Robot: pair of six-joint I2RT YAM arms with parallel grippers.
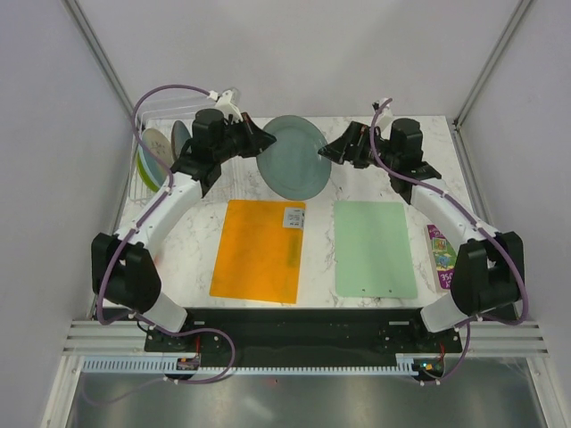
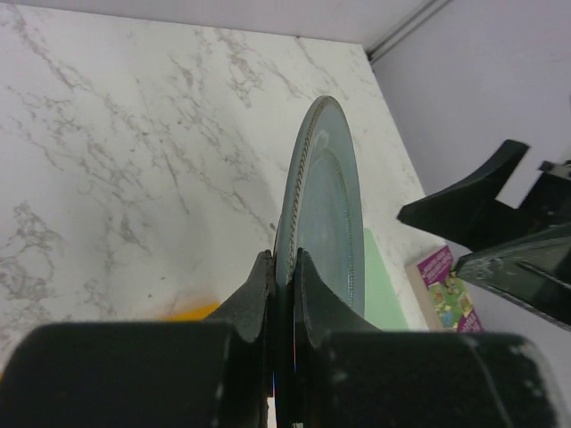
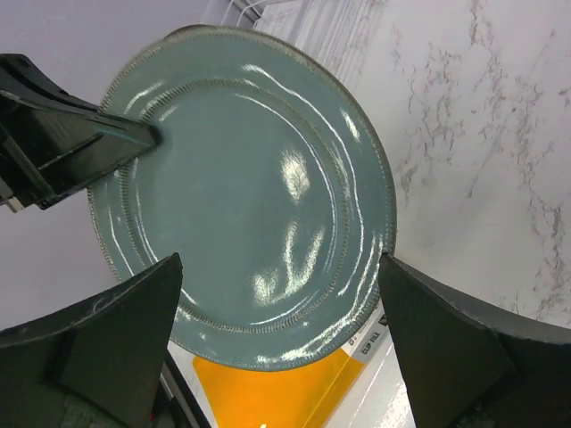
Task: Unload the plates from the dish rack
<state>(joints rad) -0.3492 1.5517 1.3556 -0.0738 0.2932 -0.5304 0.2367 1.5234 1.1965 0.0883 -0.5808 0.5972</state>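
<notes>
My left gripper (image 1: 264, 141) is shut on the rim of a grey-green plate (image 1: 294, 156) and holds it on edge above the table's far middle. In the left wrist view the plate (image 2: 326, 205) stands edge-on between my pads (image 2: 259, 290). My right gripper (image 1: 326, 152) is open just right of the plate, facing it. In the right wrist view the plate's face (image 3: 241, 187) fills the space ahead of the wide-apart fingers (image 3: 116, 330). The wire dish rack (image 1: 143, 169) at the far left holds several plates (image 1: 159, 147) standing upright.
An orange mat (image 1: 259, 250) and a pale green mat (image 1: 375, 248) lie flat on the marble table (image 1: 321, 223). A purple booklet (image 1: 441, 254) lies at the right edge. Walls close in on both sides.
</notes>
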